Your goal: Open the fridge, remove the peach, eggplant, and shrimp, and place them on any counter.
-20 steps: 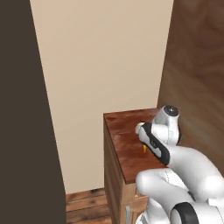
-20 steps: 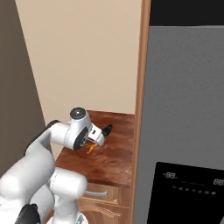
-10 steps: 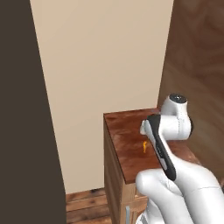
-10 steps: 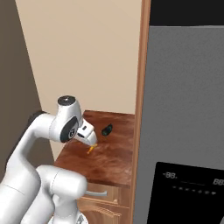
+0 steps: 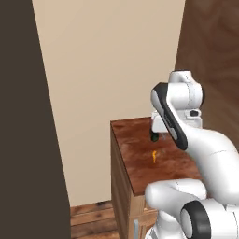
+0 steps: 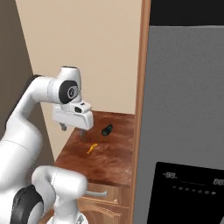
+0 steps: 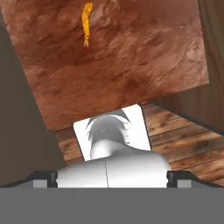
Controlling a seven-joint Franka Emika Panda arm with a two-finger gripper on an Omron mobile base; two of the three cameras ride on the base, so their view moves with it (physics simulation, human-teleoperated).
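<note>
Lying apart on the glossy reddish-brown wood counter [image 6: 111, 153], the tiny orange curved shrimp [image 6: 91, 148] and the small near-black eggplant [image 6: 106, 130] are seen below the empty two-finger gripper [image 6: 72, 129], whose jaws are spread wide, beside the closed grey fridge [image 6: 183, 113].

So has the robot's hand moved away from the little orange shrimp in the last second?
Yes. The hand has lifted off the glossy reddish-brown counter and now hangs open above it, while the orange shrimp lies released on the wood.
</note>
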